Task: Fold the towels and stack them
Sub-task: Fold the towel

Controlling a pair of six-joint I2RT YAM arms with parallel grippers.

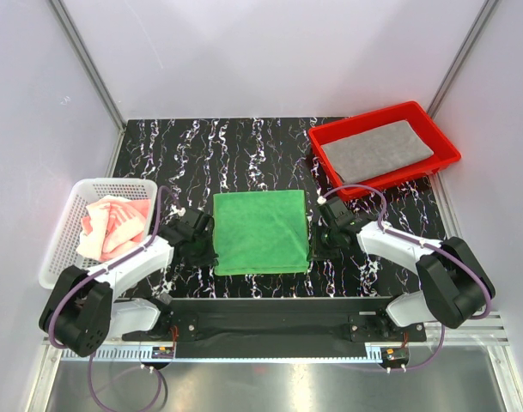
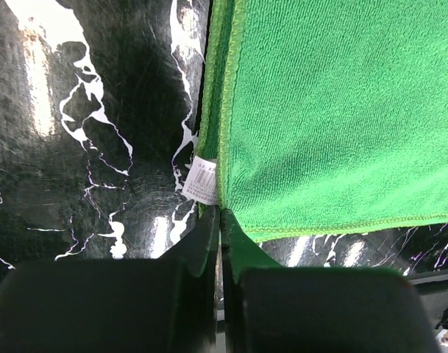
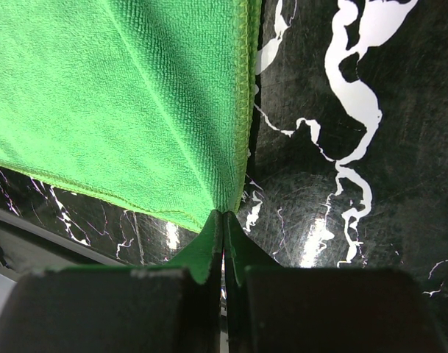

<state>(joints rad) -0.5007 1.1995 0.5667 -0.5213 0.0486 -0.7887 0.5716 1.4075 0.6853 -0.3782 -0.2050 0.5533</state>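
We see the green towel (image 1: 260,232) lying flat on the black, white-veined tabletop (image 1: 227,154), midway between the two arms. Our left gripper (image 2: 221,220) has its fingers pressed together on the towel's near left corner, where a small white label (image 2: 202,181) hangs from the hem. Our right gripper (image 3: 224,224) pinches the near right corner in the same way, fingers closed with green cloth caught between them. In the top view the left gripper (image 1: 201,243) sits against the towel's left edge and the right gripper (image 1: 323,233) against its right edge.

At the far right of the tabletop we find the red tray (image 1: 330,136), set at a slight angle, with the grey towel (image 1: 377,151) lying flat inside it and covering most of its floor. At the left stands the white lattice basket (image 1: 63,236), and in it a pink towel (image 1: 115,227) lies crumpled, bunched towards the basket's right side, next to the left arm. We can make out no pale blue-white towel in any view.
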